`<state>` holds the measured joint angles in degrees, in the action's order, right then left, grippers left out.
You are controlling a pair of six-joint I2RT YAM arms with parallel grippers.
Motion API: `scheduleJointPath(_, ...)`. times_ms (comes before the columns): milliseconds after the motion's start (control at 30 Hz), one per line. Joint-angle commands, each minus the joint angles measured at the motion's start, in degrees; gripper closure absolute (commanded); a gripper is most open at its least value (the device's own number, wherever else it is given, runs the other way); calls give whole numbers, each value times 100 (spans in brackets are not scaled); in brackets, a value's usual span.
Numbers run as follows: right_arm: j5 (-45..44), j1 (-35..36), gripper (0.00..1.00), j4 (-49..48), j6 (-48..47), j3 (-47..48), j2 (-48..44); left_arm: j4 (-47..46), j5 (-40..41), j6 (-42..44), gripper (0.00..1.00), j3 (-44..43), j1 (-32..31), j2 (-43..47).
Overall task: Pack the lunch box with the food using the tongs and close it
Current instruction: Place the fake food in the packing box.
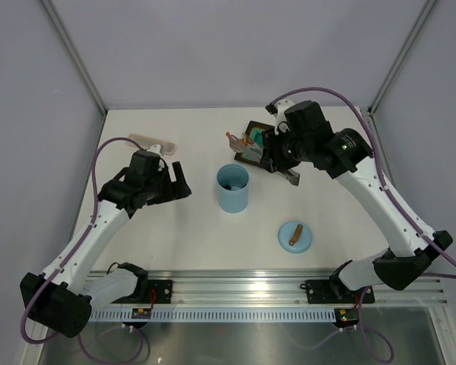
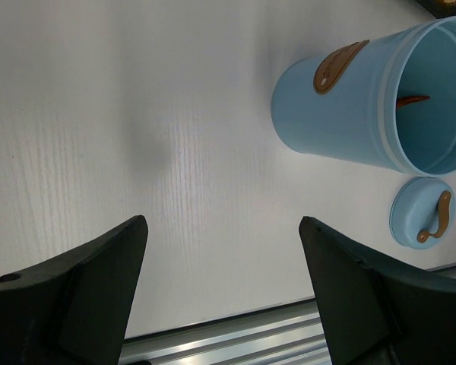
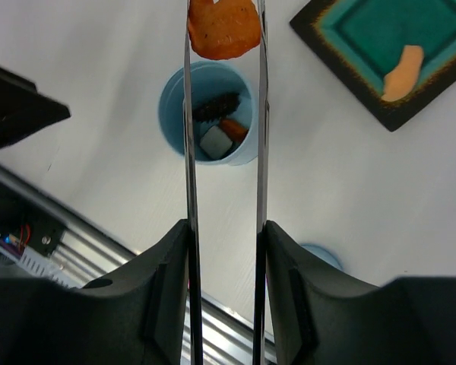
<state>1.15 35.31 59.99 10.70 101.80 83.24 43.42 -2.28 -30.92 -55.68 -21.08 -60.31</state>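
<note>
The light blue lunch box (image 1: 232,188) stands upright and uncovered at mid-table, with several dark and orange food pieces (image 3: 216,114) inside. Its round lid (image 1: 295,236) lies to the front right, brown bar up. My right gripper (image 3: 225,228) is shut on the silvery tongs (image 3: 261,152). Their tips pinch an orange food piece (image 3: 223,29) in the air between the square plate (image 3: 349,72) and the lunch box (image 3: 178,84). One pale orange piece (image 3: 403,74) lies on the plate. My left gripper (image 2: 222,224) hangs open and empty, left of the lunch box (image 2: 342,114).
A flat beige strip (image 1: 153,141) lies at the back left of the table. An aluminium rail (image 1: 235,293) runs along the near edge, by the arm bases. Grey walls close in the back and both sides.
</note>
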Motion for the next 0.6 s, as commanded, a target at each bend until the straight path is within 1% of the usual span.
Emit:
scheduleJointPath(0, 333, 248, 71, 48, -305, -291, -326, -158, 17, 59, 15, -241, 25, -42)
scheduleJointPath(200, 588, 354, 70, 154, -367, -617, -449, -115, 61, 59, 15, -321, 34, -51)
scheduleJointPath(567, 632, 477, 70, 250, -411, -969, -273, -53, 123, 42, 15, -338, 34, -7)
